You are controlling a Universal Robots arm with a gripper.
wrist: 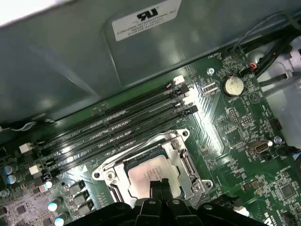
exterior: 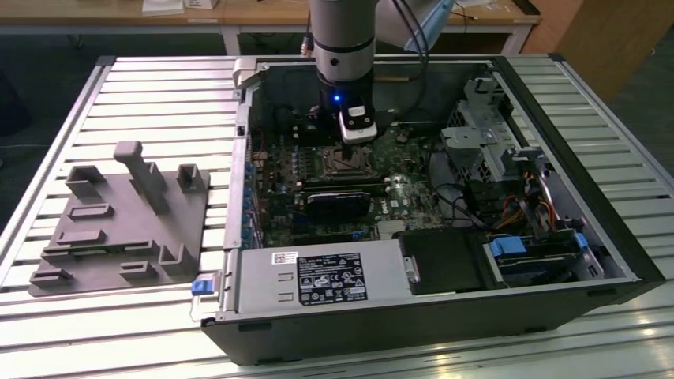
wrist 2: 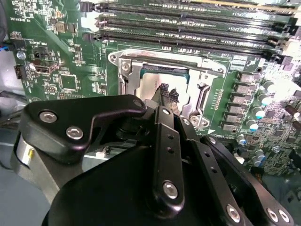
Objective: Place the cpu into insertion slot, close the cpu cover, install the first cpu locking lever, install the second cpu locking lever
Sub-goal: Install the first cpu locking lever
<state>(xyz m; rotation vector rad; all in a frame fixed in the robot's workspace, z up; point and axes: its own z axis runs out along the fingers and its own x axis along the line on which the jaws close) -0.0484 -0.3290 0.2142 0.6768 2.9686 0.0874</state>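
In the exterior view, the gripper (exterior: 356,136) hangs just above the insertion slot (exterior: 345,163) on the motherboard (exterior: 305,170). In both wrist views its fingertips (wrist: 159,184) meet, holding nothing, right over the cpu (wrist: 149,175) lying in that slot, the cpu cover (wrist 2: 162,68) framing it.

A grey fixture block (exterior: 121,217) sits beside the open computer case (exterior: 589,237).
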